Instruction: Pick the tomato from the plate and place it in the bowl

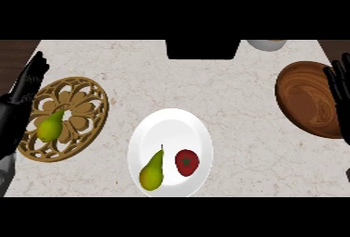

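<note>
Tomato (186, 162) sits on the white plate (171, 127), well apart from both open hands: left hand (21, 99), right hand (340, 83).

Tomato (187, 162) right of pear (153, 171) on plate (171, 125); bowl (311, 99) far right; second pear (51, 125) on trivet (82, 99) left.

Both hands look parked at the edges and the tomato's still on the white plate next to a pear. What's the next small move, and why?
Probably bring the right hand down and inward over the tomato. It sits untouched on the white plate, on its right half, with the pear close at its left. That hand rests open by the wooden bowl, so it suits both pickup and drop-off.
</note>
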Controlling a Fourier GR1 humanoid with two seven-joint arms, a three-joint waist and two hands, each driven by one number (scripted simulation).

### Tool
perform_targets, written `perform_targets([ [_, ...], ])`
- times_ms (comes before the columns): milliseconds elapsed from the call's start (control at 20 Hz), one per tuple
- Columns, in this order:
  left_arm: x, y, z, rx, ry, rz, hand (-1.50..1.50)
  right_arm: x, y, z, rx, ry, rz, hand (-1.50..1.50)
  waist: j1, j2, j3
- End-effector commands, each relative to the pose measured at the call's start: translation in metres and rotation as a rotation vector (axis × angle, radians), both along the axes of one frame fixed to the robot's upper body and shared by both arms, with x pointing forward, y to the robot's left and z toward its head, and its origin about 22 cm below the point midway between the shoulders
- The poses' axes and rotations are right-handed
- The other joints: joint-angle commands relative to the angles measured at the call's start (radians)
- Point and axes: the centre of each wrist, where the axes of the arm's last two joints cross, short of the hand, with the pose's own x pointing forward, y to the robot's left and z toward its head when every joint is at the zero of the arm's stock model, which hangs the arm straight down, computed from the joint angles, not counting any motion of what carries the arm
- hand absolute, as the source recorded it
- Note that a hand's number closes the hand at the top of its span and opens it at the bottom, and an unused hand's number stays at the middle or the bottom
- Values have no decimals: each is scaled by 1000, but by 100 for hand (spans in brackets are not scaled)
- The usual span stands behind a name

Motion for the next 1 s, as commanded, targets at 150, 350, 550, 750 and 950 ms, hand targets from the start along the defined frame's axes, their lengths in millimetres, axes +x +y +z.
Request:
perform_targets([
  [150,2,-37,-40,-214,202,-7,0,-17,88,-32,-285,195,514,150,36,13,-10],
  [350,-8,-53,-71,-364,375,32,0,-22,102,-31,-572,23,327,150,-6,-9,-11],
  [550,-15,-72,-83,-388,422,49,0,-79,186,-97,-143,23,352,-150,-12,-5,-1],
  [750,-14,-87,-83,-373,420,53,0,-95,209,-101,-173,-119,361,-150,-10,-8,-3],
  [950,-12,-89,-79,-383,415,58,0,-97,202,-61,-278,-139,275,-150,-10,-9,-4],
])
